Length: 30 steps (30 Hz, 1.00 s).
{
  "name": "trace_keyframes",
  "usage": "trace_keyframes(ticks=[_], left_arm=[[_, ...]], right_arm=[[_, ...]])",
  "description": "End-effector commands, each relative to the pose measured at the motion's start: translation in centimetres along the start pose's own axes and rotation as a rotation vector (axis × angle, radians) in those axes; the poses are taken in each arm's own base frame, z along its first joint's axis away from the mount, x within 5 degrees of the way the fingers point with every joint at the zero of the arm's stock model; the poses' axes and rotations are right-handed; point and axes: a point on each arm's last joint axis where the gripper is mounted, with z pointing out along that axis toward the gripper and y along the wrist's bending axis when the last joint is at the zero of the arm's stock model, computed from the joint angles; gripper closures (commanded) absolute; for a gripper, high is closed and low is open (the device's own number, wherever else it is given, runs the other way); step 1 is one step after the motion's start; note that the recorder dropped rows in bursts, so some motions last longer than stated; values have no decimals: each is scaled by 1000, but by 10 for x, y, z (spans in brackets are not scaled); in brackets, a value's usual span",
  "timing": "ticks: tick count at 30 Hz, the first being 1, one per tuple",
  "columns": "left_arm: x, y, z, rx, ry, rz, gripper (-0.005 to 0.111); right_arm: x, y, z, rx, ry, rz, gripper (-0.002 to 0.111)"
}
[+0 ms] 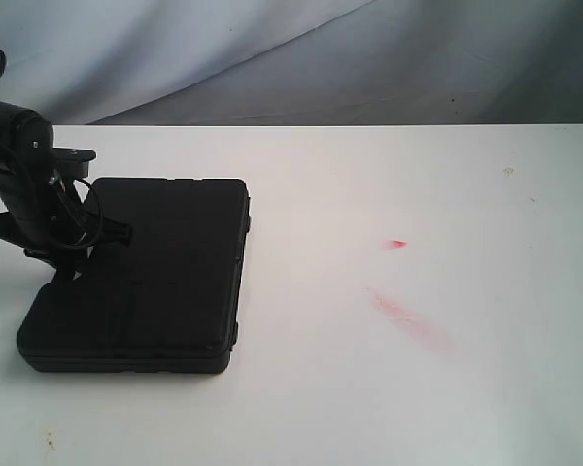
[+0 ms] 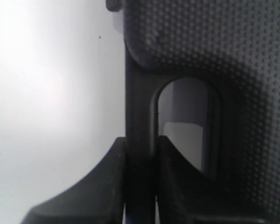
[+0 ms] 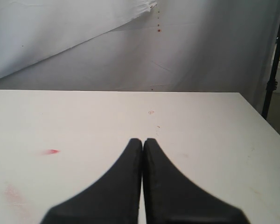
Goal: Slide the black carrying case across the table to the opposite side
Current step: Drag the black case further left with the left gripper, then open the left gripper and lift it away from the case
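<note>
The black carrying case (image 1: pixel 165 262) lies flat on the left part of the white table (image 1: pixel 418 194). My left gripper (image 1: pixel 70 260) is at the case's left edge. In the left wrist view my left gripper (image 2: pixel 141 140) is shut on the case's handle bar (image 2: pixel 140 102), one finger on each side of it, with the dotted case body (image 2: pixel 214 42) beside it. My right gripper (image 3: pixel 143 141) is shut with nothing between its fingers, hovering over bare table (image 3: pixel 200 121). It does not show in the exterior view.
Red smears (image 1: pixel 413 320) and a small red mark (image 1: pixel 396 243) lie on the table right of the case. A grey cloth backdrop (image 1: pixel 369 58) hangs behind the far edge. A black stand pole (image 3: pixel 273 70) rises past the table's right corner.
</note>
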Motion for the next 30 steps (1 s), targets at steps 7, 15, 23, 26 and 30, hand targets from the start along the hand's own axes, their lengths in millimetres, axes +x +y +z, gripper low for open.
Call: trace_keyframes(ticks=[7, 15, 23, 26, 30], left_arm=[[3, 5, -3, -24, 14, 12, 106], [2, 5, -3, -25, 12, 2, 85], [2, 5, -5, -28, 14, 3, 78], [1, 6, -14, -26, -7, 8, 78], [-3, 8, -39, -17, -77, 2, 78]], right_arm=[[1, 0, 0, 5, 0, 2, 108], [1, 0, 0, 5, 0, 2, 108], [1, 0, 0, 5, 0, 2, 108], [1, 0, 0, 5, 0, 2, 108], [1, 0, 0, 5, 0, 2, 108]])
